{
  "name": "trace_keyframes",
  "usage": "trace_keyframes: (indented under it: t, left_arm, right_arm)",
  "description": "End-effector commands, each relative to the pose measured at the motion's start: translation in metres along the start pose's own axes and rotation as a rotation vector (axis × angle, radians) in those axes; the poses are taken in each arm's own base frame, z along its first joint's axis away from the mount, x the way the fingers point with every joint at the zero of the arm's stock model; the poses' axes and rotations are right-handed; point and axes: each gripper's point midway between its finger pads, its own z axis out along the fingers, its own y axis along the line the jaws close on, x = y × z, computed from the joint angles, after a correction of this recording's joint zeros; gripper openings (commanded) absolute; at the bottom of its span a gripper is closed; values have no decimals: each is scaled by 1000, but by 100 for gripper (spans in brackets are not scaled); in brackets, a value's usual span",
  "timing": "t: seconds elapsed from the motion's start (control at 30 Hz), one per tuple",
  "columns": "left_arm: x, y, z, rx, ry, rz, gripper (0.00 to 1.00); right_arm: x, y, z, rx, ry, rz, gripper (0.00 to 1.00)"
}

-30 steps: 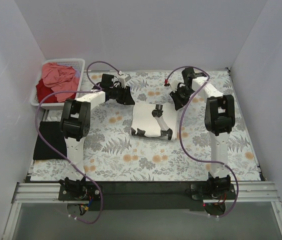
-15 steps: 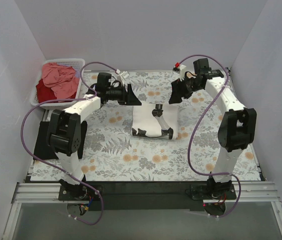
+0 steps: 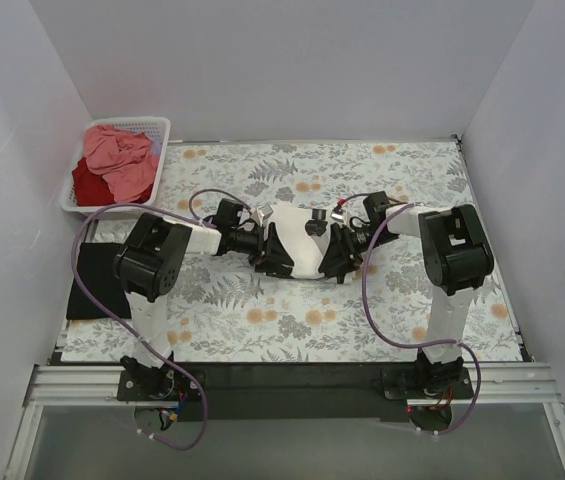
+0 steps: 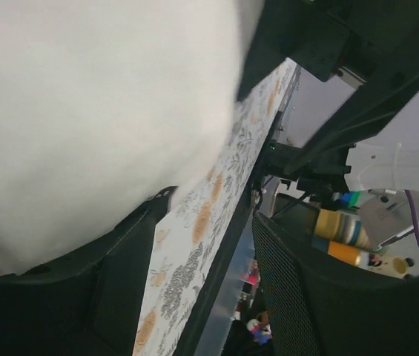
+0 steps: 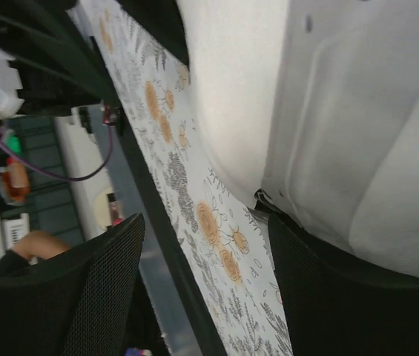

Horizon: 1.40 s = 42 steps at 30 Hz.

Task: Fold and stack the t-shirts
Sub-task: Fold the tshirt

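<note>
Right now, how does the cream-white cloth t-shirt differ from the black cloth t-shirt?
The cream-white t-shirt lies mid-table between the left gripper and right gripper; the black t-shirt lies at the left edge, no gripper near. Cream-white is bunched; black lies flat. Both lie outside the white plastic lattice basket.

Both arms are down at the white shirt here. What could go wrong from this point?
1. The left hand and right hand sit open and low at opposite sides of the cream-white shirt, with tablecloth showing between their fingers; closing might pinch the tablecloth too.
2. The black shirt lies at the tablecloth's left edge beside the left arm; a swing could drag it off.
</note>
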Motion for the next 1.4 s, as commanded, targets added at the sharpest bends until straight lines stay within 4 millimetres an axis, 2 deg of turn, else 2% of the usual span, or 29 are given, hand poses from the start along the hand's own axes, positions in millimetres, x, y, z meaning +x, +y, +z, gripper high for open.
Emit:
trace_keyframes:
  t: [0.0, 0.03, 0.13, 0.23, 0.37, 0.4, 0.47, 0.5, 0.53, 0.57, 0.6, 0.67, 0.77, 0.8, 0.83, 0.87, 0.9, 0.93, 0.97, 1.0, 1.03, 1.07, 1.13, 1.17, 1.27, 1.37]
  left_arm:
    - [-8, 31, -3, -33, -38, -87, 54]
    - [-6, 47, -2, -61, -38, -147, 54]
    - [1, 65, -9, -70, -40, -233, 54]
    - [10, 65, -13, -72, -39, -234, 54]
    - [8, 41, -24, -40, -48, -158, 54]
    - [4, 21, -33, -4, -55, -102, 54]
    - [1, 3, -44, 6, -68, -19, 54]
    - [-6, -18, -58, 19, -113, 50, 54]
    - [-9, -26, -65, 19, -138, 72, 54]
    - [-17, -31, -78, 15, -183, 78, 54]
    - [-26, -39, -88, -4, -239, 107, 54]
    - [-42, -39, -110, -43, -324, 96, 54]
    - [-62, -32, -140, -157, -443, 40, 54]
    - [-74, -26, -156, -240, -507, 24, 54]
    - [-77, -23, -161, -280, -524, 20, 55]
    - [-82, -18, -170, -332, -553, 19, 55]
    - [-80, -10, -175, -398, -548, 13, 56]
    - [-89, -7, -186, -467, -590, 28, 58]
    - [-91, -3, -192, -506, -603, 26, 60]
    - [-88, 1, -195, -538, -604, 14, 61]
    - [-90, 3, -201, -572, -621, 24, 62]
    - [-90, 2, -204, -577, -627, 27, 62]
    - [-86, 7, -205, -586, -618, 17, 62]
    - [-85, 11, -206, -591, -614, 2, 62]
    - [-84, 25, -215, -609, -631, -55, 62]
    - [-86, 30, -219, -582, -637, -109, 62]
  right_arm:
    - [1, -35, -2, 12, -33, 58, 75]
    - [5, -42, -4, 21, -33, 83, 74]
    - [14, -58, -12, 43, -47, 123, 73]
    - [22, -64, -21, 80, -39, 108, 73]
    - [28, -52, -34, 120, -13, 36, 72]
    - [24, -45, -42, 140, -23, -31, 72]
    - [11, -30, -53, 152, -42, -93, 71]
    - [0, -19, -61, 170, -74, -145, 69]
    - [-9, -11, -67, 183, -95, -183, 69]
    - [-26, -6, -74, 230, -126, -241, 68]
    - [-35, 7, -75, 259, -141, -301, 67]
    - [-57, 17, -74, 345, -189, -391, 66]
    - [-79, 32, -59, 551, -202, -603, 62]
    - [-82, 40, -43, 616, -185, -704, 61]
    - [-79, 44, -34, 639, -165, -730, 59]
    - [-77, 52, -13, 672, -127, -827, 58]
    - [-75, 56, -2, 686, -110, -868, 56]
    - [-77, 62, 7, 701, -103, -907, 55]
    - [-79, 56, 16, 750, -79, -921, 54]
    - [-73, 65, 34, 745, -53, -962, 53]
    - [-78, 74, 41, 752, -64, -986, 53]
    - [-75, 72, 56, 782, -39, -1002, 53]
    - [-81, 85, 70, 778, -51, -1025, 54]
    - [-75, 83, 84, 770, -21, -1036, 54]
    - [-71, 85, 106, 770, 2, -1060, 55]
    - [-67, 81, 122, 763, 29, -1065, 55]
